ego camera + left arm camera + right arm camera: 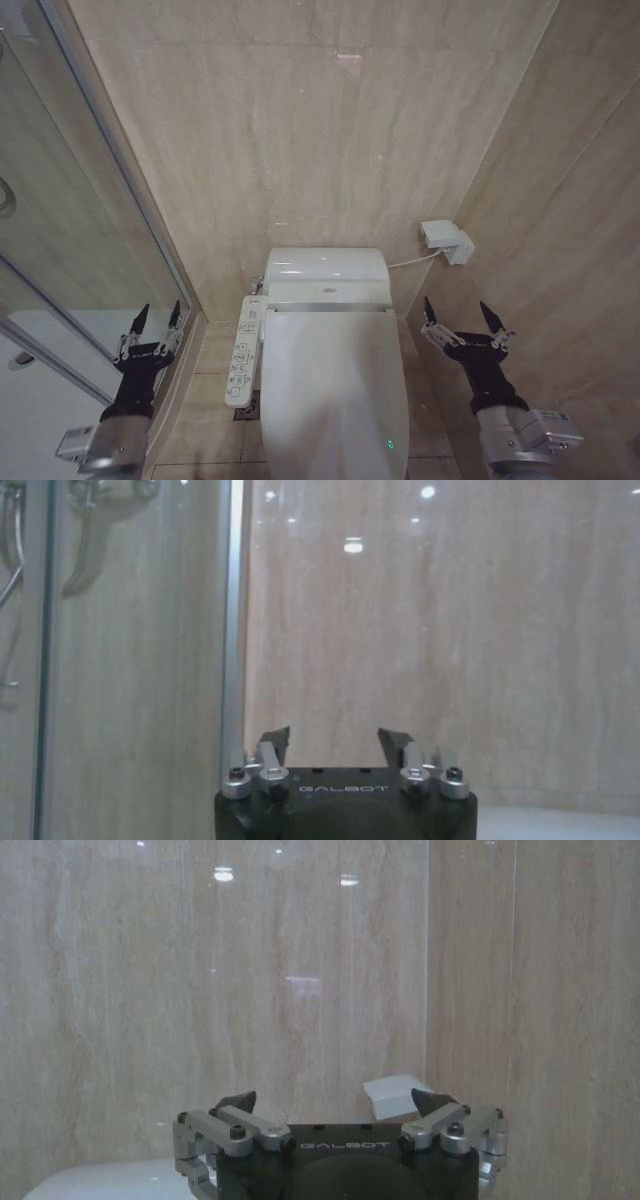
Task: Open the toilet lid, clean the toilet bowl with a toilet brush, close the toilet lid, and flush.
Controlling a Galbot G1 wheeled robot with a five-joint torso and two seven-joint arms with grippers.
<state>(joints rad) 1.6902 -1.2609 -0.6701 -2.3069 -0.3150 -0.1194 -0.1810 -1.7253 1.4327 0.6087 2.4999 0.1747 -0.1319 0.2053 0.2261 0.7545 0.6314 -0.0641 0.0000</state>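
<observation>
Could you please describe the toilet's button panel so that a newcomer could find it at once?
Start at the white toilet against the beige wall, its toilet lid shut. On the robot's left side of it juts a narrow white button panel, the one part covered in small buttons.

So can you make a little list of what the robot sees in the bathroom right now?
toilet lid: shut, lying flat
button panel: on the toilet's left side
green light: glowing near the lid's front
left gripper: open, empty, beside the glass shower door
right gripper: open, empty, right of the toilet
wall box: on the right wall
</observation>
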